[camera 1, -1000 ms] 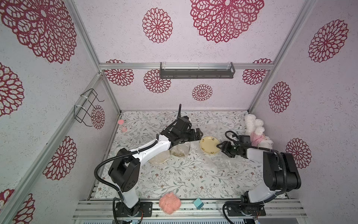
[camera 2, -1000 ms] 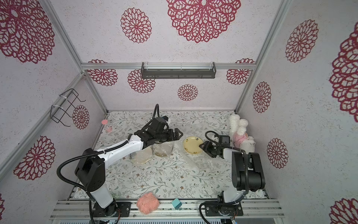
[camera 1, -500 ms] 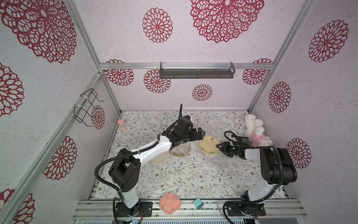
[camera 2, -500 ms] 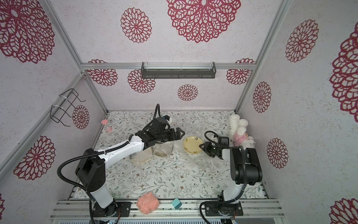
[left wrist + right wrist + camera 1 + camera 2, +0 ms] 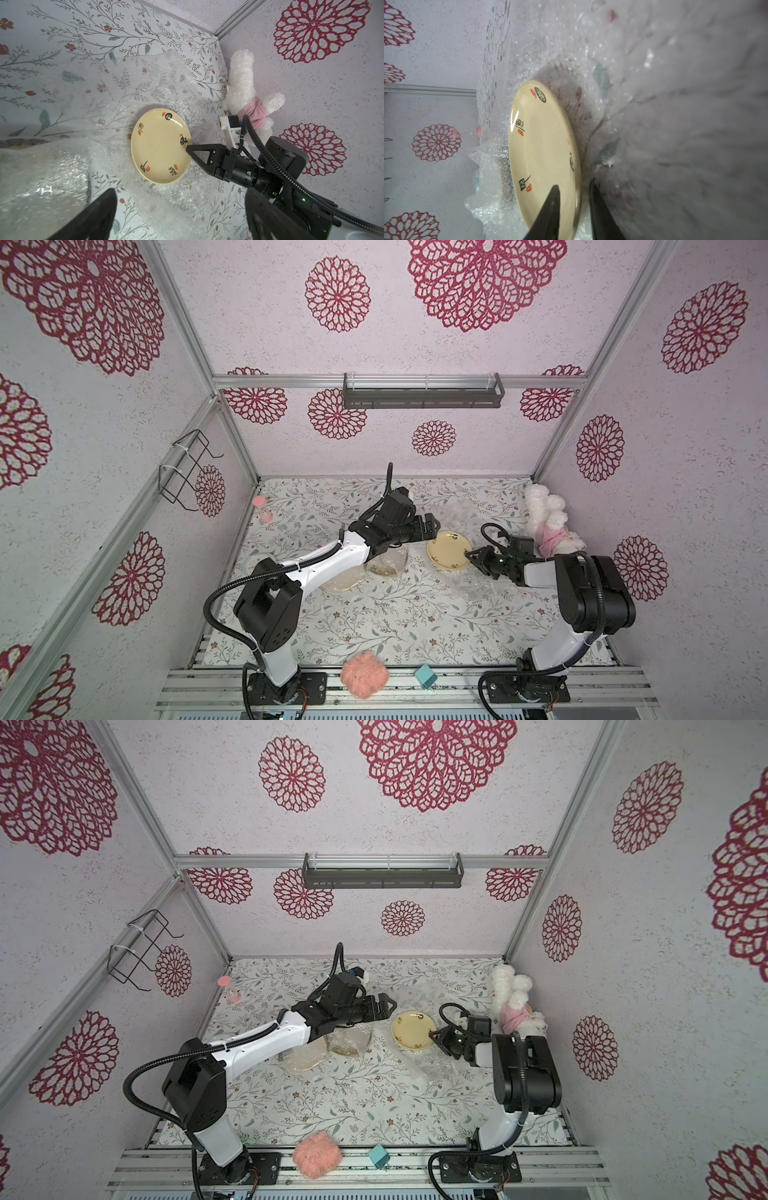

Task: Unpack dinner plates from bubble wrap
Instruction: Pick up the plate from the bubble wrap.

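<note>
Well, in a top view the right claw [image 5: 469, 558] meets the cream plate [image 5: 448, 551] edge-on, forearm low over the worktop [image 5: 374, 626]; the left claw [image 5: 434, 526] hovers spread wide and empty. From the left wrist, the plate lies on opened bubble wrap [image 5: 170, 203]. From the right wrist, the fingers [image 5: 552, 207] straddle its rim; clamped or not, I cannot tell. Best to squeeze squarely before lifting, lest it slip.

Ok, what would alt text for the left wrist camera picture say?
A cream plate with small dark and orange motifs lies on crinkled bubble wrap over a floral tabletop, with the right gripper at its rim. A white plush toy in pink lies nearby.
</note>
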Controlling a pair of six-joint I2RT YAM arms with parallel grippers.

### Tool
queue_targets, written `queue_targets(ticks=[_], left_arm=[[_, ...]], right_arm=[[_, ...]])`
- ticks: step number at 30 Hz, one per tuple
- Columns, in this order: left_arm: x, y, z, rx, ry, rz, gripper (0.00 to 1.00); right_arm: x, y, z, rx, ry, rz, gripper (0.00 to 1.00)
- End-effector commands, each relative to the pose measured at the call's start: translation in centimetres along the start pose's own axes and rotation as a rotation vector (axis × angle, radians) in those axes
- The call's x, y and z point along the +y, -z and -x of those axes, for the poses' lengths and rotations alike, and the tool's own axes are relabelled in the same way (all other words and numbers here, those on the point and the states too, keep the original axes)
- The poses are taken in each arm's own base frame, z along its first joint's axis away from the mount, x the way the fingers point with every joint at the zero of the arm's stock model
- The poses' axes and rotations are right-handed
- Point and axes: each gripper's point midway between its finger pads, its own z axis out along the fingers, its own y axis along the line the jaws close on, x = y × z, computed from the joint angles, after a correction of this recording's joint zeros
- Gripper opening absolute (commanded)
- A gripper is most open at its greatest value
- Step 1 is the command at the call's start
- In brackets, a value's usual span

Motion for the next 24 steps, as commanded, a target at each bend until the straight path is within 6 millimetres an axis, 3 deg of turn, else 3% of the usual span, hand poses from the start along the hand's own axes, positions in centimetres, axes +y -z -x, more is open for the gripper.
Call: queue_targets(ticks=[1, 11, 24], left_arm=[[0.0, -0.2, 0.0, -0.013, -0.009, 0.010, 0.97], [0.4, 0.1, -0.7, -0.006, -0.005, 0.021, 0.97], [1.0, 0.5, -1.1, -0.001, -0.009, 0.041, 0.97]], right_arm=[[0.2, -0.1, 0.4, -0.030, -0.005, 0.002, 0.22], [0.6, 0.8, 0.8, -0.074, -0.015, -0.001, 0.05], [4.2, 3.6, 3.4, -0.154, -0.017, 0.019, 0.00]])
